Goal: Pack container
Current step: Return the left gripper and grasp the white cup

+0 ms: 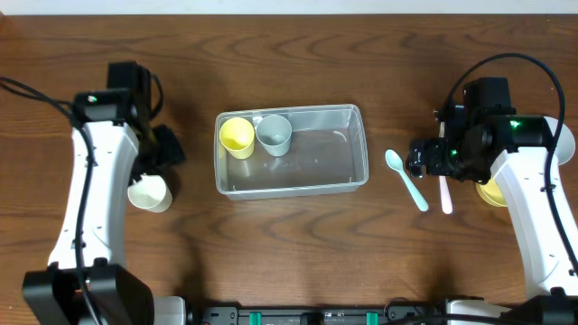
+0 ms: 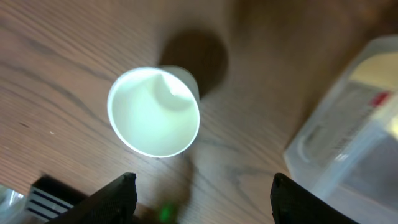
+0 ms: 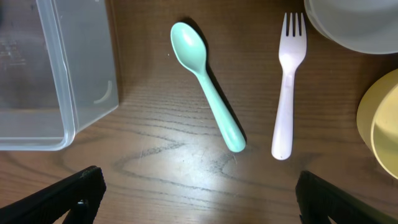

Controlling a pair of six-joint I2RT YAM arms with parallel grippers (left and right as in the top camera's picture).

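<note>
Packing underway, white cup likely next
The container (image 1: 330,158) sits mid-table holding a yellow cup (image 1: 237,135) and a grey cup (image 1: 274,133). The left gripper (image 2: 204,193), jaws spread and empty, hangs above a white cup (image 2: 154,112); it seems to need lowering to pinch the rim. The right wrist view shows the right gripper (image 3: 199,199) spread, empty, above spoon (image 3: 207,85) and fork (image 3: 286,81).

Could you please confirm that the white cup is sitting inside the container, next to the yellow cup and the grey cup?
Not quite. The white cup is not inside the container; it stands on the table outside it, on the left arm's side. The overhead view shows this. The yellow cup and the grey cup are indeed inside, side by side.
</note>
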